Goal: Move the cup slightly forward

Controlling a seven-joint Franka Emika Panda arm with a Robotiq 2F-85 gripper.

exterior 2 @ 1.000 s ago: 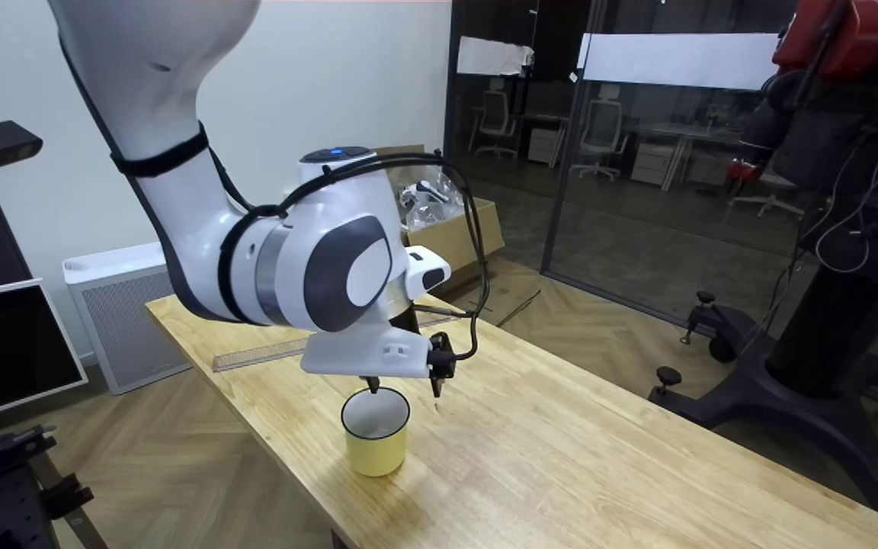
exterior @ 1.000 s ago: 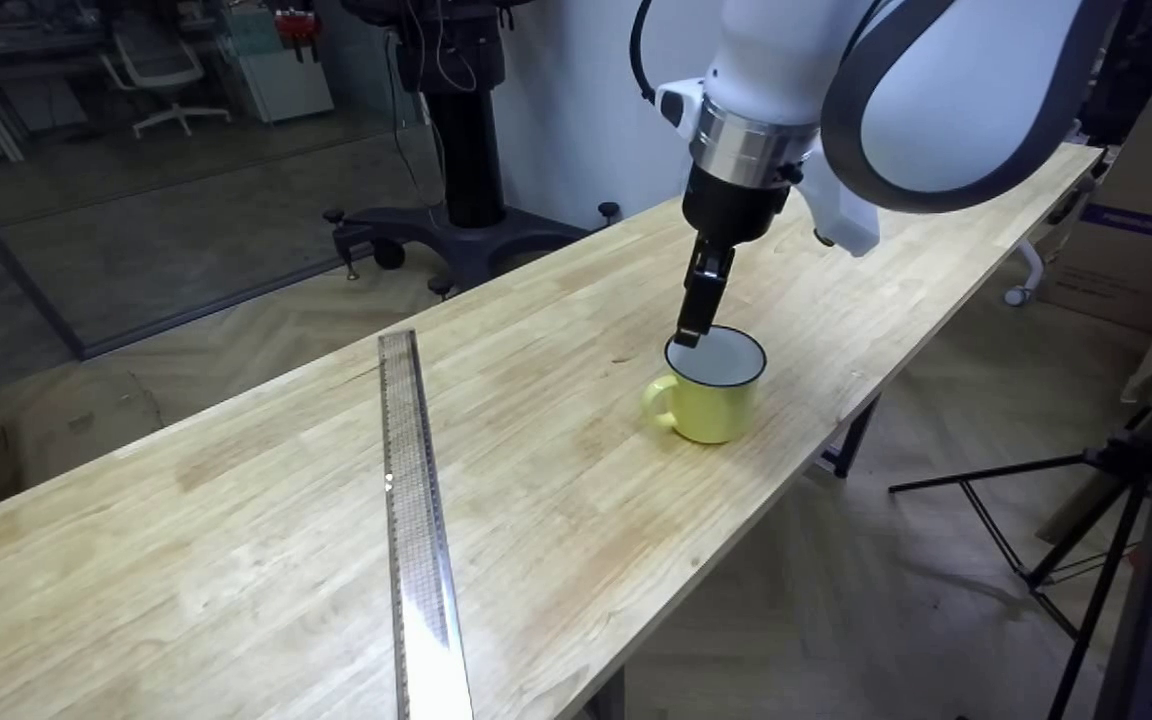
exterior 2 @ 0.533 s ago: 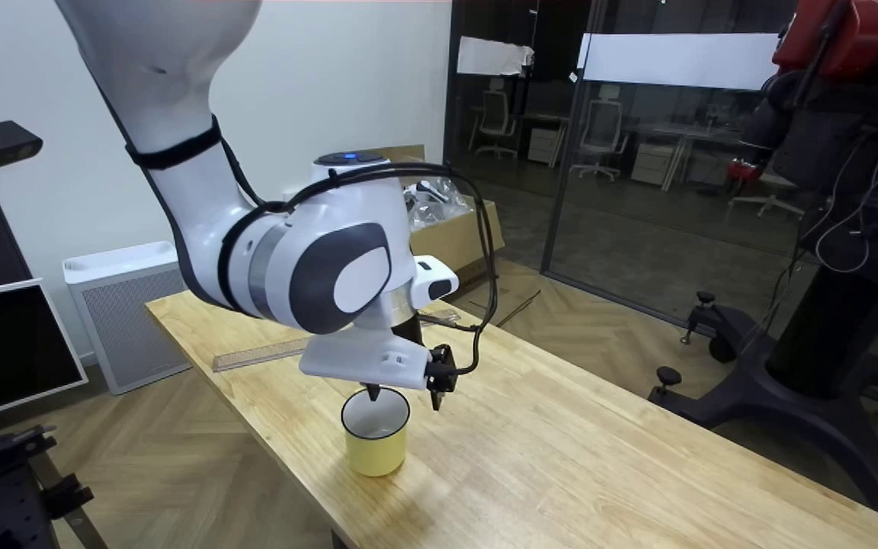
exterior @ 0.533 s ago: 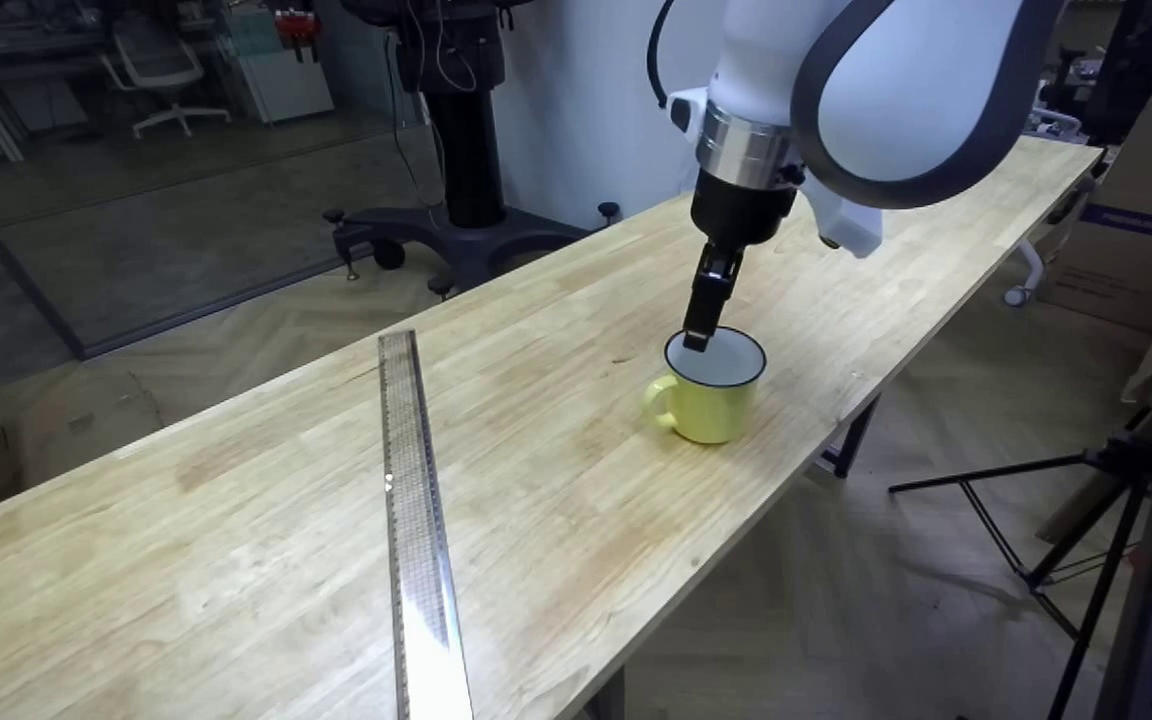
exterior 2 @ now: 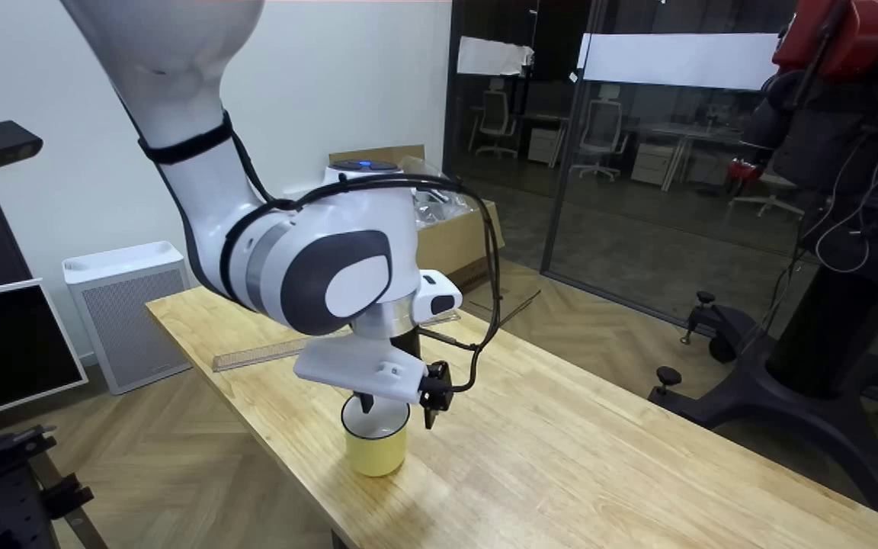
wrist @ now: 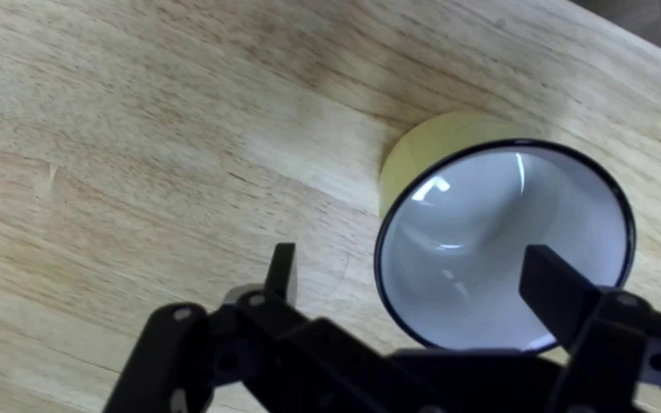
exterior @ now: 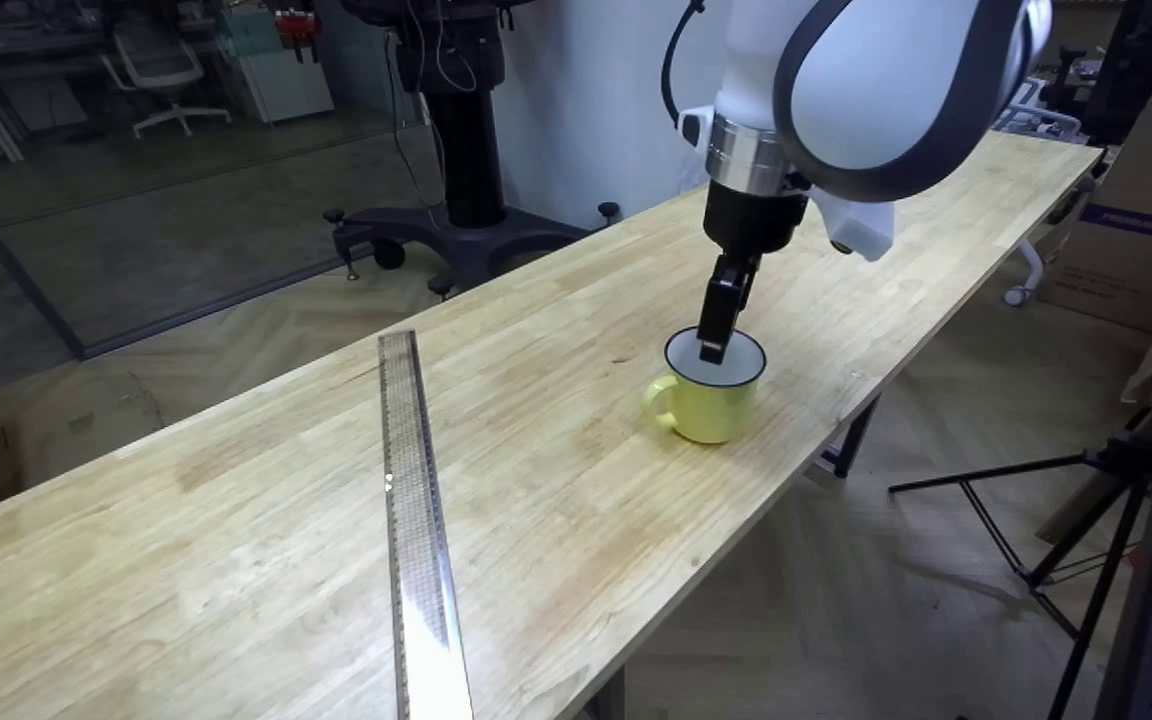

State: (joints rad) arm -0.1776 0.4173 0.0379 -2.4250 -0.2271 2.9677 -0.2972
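On the worktop, near its edge, the cup is seen upright, unmoved. The fingers, apart, have been lowered: one over or inside its mouth, one outside; a rim grasp is probably being prepared.

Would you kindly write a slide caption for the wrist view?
The open hand spans the rim of the yellow mug, one finger across its white inside, the other outside, above the wooden table.
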